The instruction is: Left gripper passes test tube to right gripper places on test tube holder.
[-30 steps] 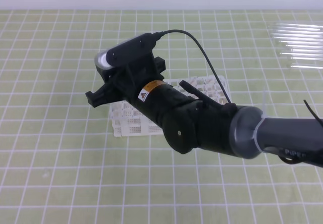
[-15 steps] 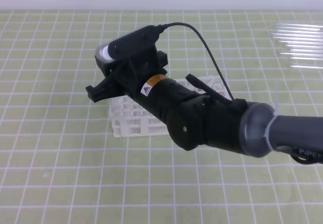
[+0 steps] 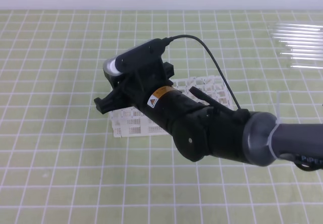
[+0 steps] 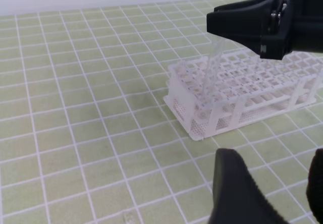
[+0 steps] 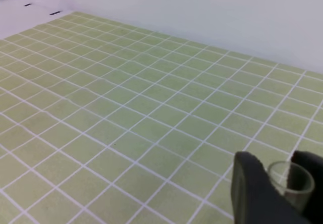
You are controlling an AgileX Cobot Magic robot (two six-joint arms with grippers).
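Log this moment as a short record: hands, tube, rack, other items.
right hand: shut on the test tube, above the rack's near end
test tube: tilted, lower end inside the rack
rack: white, on the green grid mat
left hand: open, holding nothing, apart from the rack
spare tubes: lying side by side, far right

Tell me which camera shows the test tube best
The left wrist view: the test tube shows along its length, slanting from the right end effector into the test tube holder. The right wrist view shows only its open rim; in the exterior high view it's hidden.
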